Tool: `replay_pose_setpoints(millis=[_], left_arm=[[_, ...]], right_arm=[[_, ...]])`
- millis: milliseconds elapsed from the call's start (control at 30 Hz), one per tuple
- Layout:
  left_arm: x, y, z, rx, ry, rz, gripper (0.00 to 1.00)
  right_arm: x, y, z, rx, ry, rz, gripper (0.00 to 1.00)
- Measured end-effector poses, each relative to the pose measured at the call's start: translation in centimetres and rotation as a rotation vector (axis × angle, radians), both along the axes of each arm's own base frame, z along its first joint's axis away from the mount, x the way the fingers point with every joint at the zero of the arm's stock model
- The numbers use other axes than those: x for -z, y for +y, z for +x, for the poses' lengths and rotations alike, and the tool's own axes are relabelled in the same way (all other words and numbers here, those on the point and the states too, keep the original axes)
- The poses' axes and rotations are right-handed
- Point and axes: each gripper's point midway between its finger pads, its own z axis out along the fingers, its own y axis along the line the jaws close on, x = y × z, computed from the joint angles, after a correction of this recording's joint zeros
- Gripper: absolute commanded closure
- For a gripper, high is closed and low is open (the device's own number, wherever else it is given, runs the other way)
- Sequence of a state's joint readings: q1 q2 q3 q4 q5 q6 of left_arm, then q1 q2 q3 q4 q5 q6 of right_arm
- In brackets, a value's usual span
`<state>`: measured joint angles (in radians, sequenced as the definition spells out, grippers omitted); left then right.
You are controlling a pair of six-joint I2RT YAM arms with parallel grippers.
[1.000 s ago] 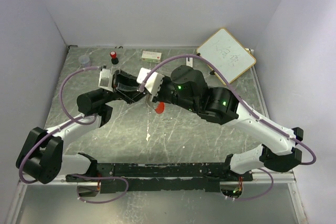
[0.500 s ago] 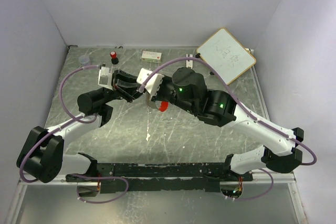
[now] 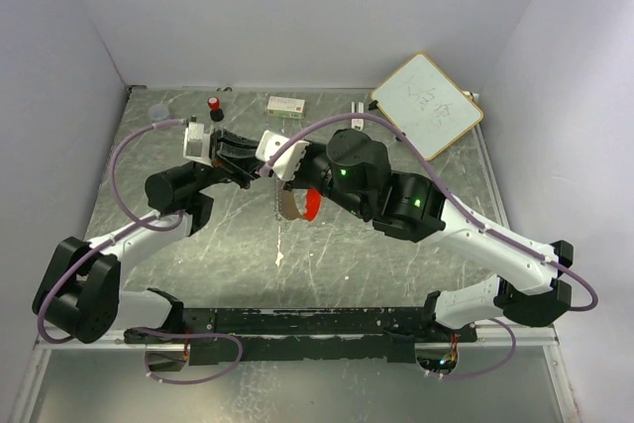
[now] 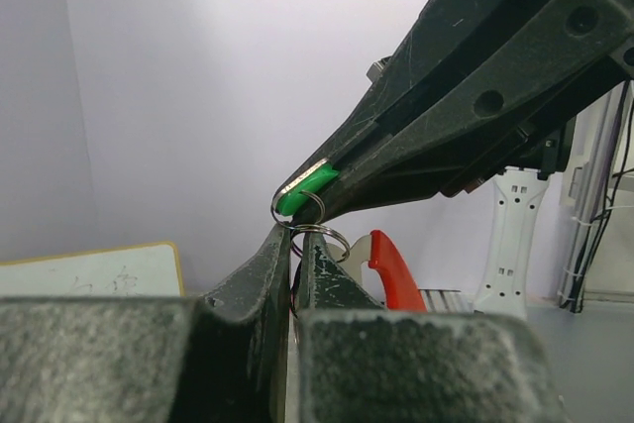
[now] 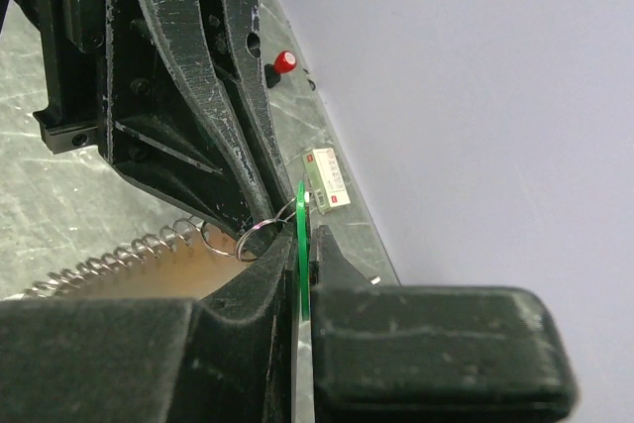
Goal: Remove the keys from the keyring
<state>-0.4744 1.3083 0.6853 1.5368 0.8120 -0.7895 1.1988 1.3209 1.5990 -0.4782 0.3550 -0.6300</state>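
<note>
My left gripper (image 4: 295,235) is shut on the silver keyring (image 4: 319,235), held above the table. My right gripper (image 5: 302,235) is shut on the small green key (image 5: 300,220), which still sits on a small ring (image 5: 253,240). In the left wrist view the green key (image 4: 305,190) shows between the right fingers, just above my left fingertips. The curved red strap (image 4: 391,266) hangs behind the ring. In the top view both grippers meet, left (image 3: 256,163) and right (image 3: 271,169), with the red and tan strap (image 3: 288,205) dangling below.
A spring-like chain (image 5: 119,260) trails from the ring. A whiteboard (image 3: 427,101) leans at the back right. A red-capped little bottle (image 3: 213,106) and a small white box (image 3: 286,104) stand near the back wall, and a clear cup (image 3: 158,113) sits at the back left.
Both grippers have shifted slightly toward the back wall, still joined. The red and tan strap now hangs lower and shows more plainly beneath them.
</note>
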Motion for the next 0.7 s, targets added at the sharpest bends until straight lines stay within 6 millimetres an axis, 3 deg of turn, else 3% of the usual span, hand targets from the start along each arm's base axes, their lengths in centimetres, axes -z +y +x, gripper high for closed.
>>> replay_pose_setpoints(millis=[300, 700], left_arm=[[-1.5, 0.4, 0.1, -0.092, -0.115, 0.017, 0.93], [-2.1, 0.0, 2.2, -0.217, -0.156, 0.138, 0.93]], right_arm=[[-1.3, 0.2, -0.3, -0.015, -0.046, 0.003, 1.0], [-1.8, -0.6, 0.3, 0.038, -0.084, -0.016, 1.0]])
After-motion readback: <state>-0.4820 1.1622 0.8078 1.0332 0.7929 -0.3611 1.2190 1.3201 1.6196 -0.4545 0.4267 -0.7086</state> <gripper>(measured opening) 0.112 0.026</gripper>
